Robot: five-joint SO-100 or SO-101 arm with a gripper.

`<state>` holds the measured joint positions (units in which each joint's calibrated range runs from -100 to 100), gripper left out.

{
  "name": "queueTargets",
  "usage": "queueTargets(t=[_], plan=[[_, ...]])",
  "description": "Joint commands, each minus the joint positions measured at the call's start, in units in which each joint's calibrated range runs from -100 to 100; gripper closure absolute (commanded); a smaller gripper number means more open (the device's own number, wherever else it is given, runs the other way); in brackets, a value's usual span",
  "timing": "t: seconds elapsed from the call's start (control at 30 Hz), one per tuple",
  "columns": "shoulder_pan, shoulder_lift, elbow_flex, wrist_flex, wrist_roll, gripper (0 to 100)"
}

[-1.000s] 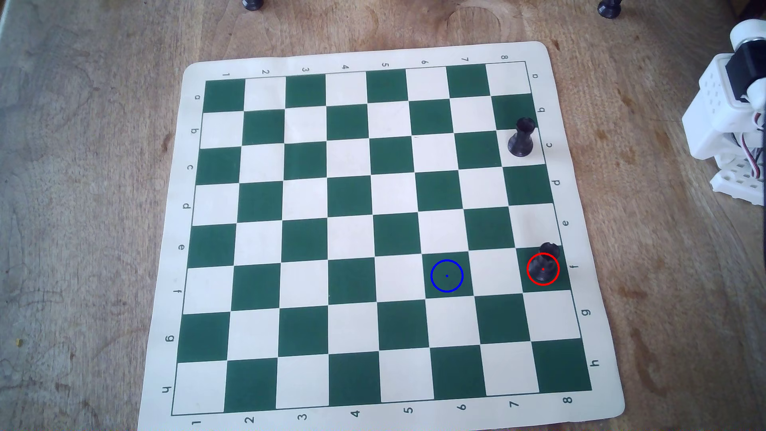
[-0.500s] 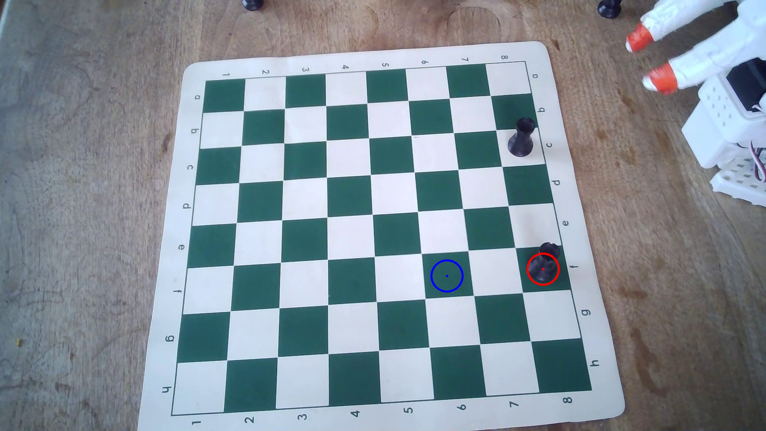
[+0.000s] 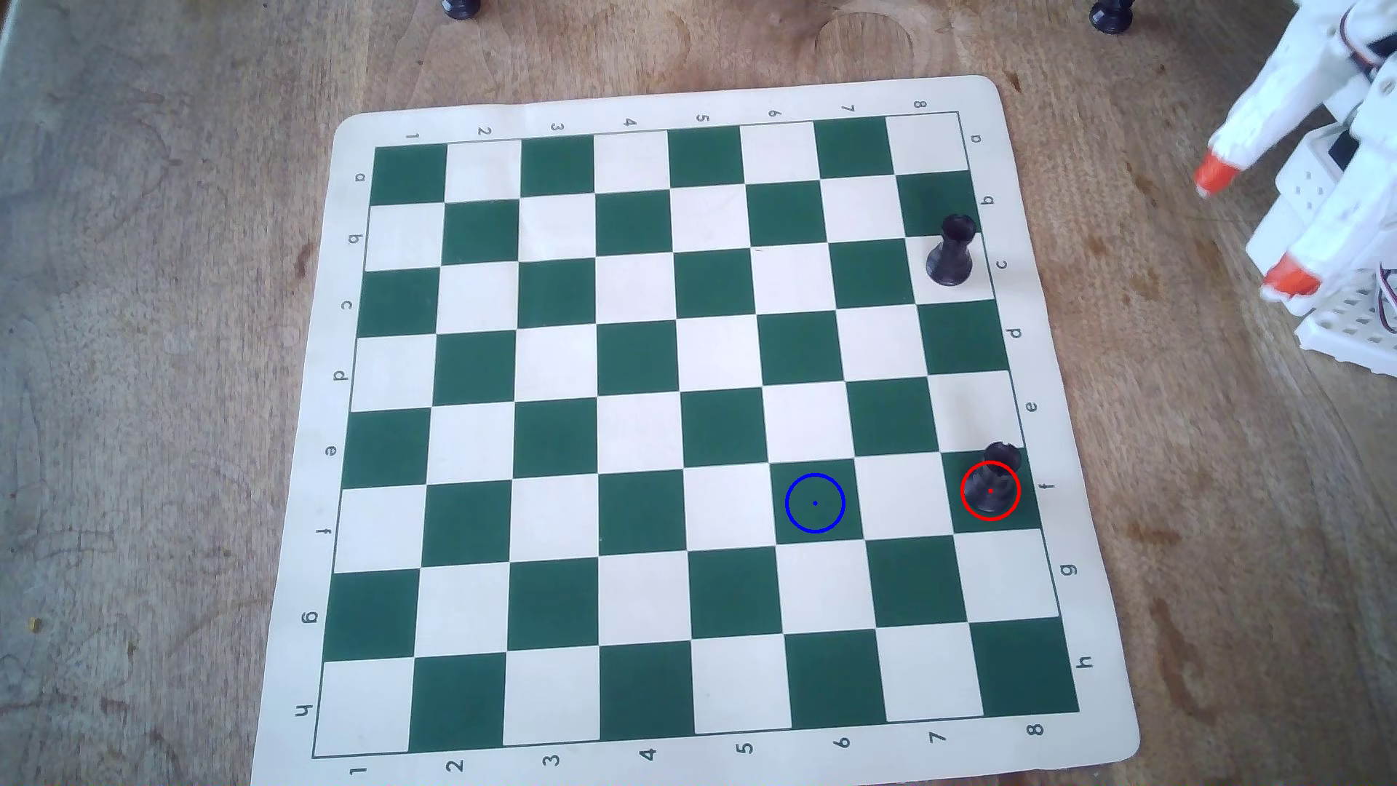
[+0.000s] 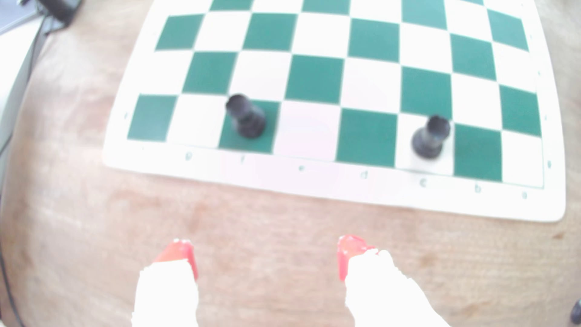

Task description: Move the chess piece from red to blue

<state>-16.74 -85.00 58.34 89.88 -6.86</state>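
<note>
Off the right edge of the board in the overhead view, my claw [image 3: 1255, 230] hangs over the bare worktop [image 3: 174, 317], its orange-tipped fingers [image 3: 1217, 175] spread wide with nothing between them. The wrist view agrees: the claw [image 4: 267, 256] has only wood grain in its gap, and the board [image 4: 440, 201] lies ahead of it.

The chess piece [image 3: 990, 484] stands upright on a green square in the board's right-hand column, row f, with red [image 3: 1017, 508] ringing its base. The wrist view shows it [image 4: 246, 118] as the left of two black rooks, blurred but plainly upright. Blue [image 3: 792, 521] sits two squares to the left in the same row, on an empty green square, and the white square between them is bare too.

I judge this to be the reach, with the pick not yet begun. Next I need to swing the claw in over the board edge toward row f, keep it spread, and lower it so the fingers straddle the rook's narrow waist before closing.

What I must watch is the other rook [image 3: 951, 253], which stands on a white square in row c of the same column, well apart from my target yet closer to the claw. The wrist view puts it [image 4: 429, 138] on the right, so I steer left.
</note>
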Motion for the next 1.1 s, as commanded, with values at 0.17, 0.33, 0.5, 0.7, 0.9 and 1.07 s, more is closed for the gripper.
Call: queueTargets(t=[0.17,0.33,0.5,0.7,0.9,1.07], plan=[[-4.2,5.1,17.5,-21.6,-2.9,76],[-6.0,11.6,19.6,-32.4,-3.9,77],[-7.5,20.2,20.4,-42.5,-4.9,79],[-7.6,24.3,20.8,-47.1,-5.1,81],[-7.5,29.1,20.7,-51.8,-5.1,84],[-8.2,34.2,20.2,-57.1,-5.1,86]])
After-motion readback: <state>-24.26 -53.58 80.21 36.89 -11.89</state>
